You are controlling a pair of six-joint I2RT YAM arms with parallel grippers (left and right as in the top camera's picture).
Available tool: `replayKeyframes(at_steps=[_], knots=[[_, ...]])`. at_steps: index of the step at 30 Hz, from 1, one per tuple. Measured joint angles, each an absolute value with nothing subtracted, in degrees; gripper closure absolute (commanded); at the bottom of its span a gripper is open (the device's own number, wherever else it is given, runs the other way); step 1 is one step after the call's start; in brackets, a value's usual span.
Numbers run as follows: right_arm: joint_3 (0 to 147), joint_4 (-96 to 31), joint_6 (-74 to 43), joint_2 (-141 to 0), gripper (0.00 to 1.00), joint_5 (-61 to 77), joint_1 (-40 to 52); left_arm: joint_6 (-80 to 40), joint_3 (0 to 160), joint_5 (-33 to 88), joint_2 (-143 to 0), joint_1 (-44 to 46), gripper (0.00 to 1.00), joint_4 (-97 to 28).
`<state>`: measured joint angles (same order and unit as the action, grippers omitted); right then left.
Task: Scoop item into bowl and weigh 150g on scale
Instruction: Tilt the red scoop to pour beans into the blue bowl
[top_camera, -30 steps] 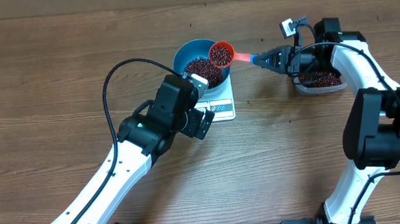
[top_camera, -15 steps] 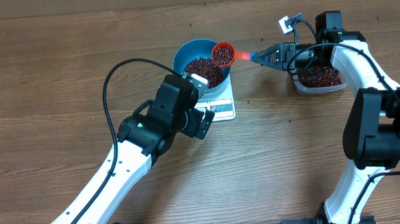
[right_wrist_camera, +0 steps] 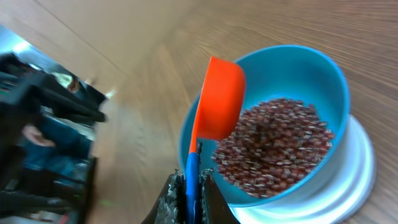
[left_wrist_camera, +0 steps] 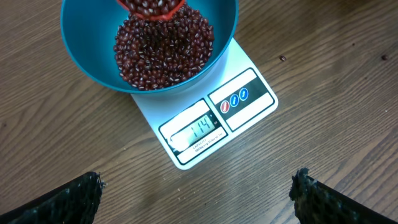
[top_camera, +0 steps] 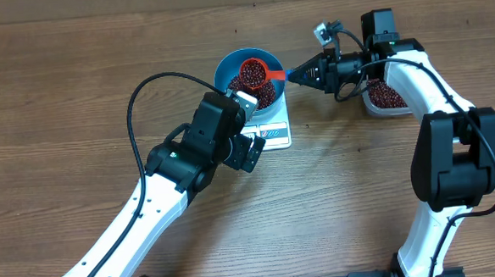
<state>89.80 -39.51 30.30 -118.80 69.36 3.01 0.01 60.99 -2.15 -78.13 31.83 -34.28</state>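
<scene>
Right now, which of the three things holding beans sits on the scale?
The blue bowl; it rests on the scale. The clear tub stands on the table, and the orange scoop is held in the air over the bowl.

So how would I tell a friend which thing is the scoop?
Find the white scale on the wooden table, with the blue bowl of dark red beans sitting on it. Over that bowl hangs the scoop, gripped by its blue handle in the right claw. It is the only bright orange thing there.
</scene>
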Motion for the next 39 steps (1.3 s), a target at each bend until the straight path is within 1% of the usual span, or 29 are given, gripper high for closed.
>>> replayKeyframes(at_steps=[7, 19, 24, 29, 35, 39], knots=[[89.8, -36.93, 33.52, -118.78, 0.96, 59.92, 3.49, 0.01, 60.99, -2.15, -78.13, 31.83, 0.01, -34.28], [89.8, -35.97, 54.57, -118.8, 0.96, 57.39, 3.49, 0.01, 60.99, -2.15, -78.13, 31.83, 0.0, -34.28], [89.8, -35.44, 60.84, -118.78, 0.96, 57.14, 3.49, 0.01, 60.99, -2.15, -78.13, 31.83, 0.0, -34.28], [89.8, -33.85, 63.51, -118.78, 0.96, 56.97, 3.46, 0.01, 60.99, -2.17, -78.13, 31.83, 0.0, -34.28], [89.8, -27.57, 64.55, -118.78, 0.96, 56.95, 3.46, 0.01, 60.99, -2.15, -78.13, 31.83, 0.01, -34.28], [89.8, -27.94, 64.55, -118.78, 0.96, 57.58, 3.49, 0.01, 60.99, -2.15, -78.13, 31.83, 0.0, -34.28]])
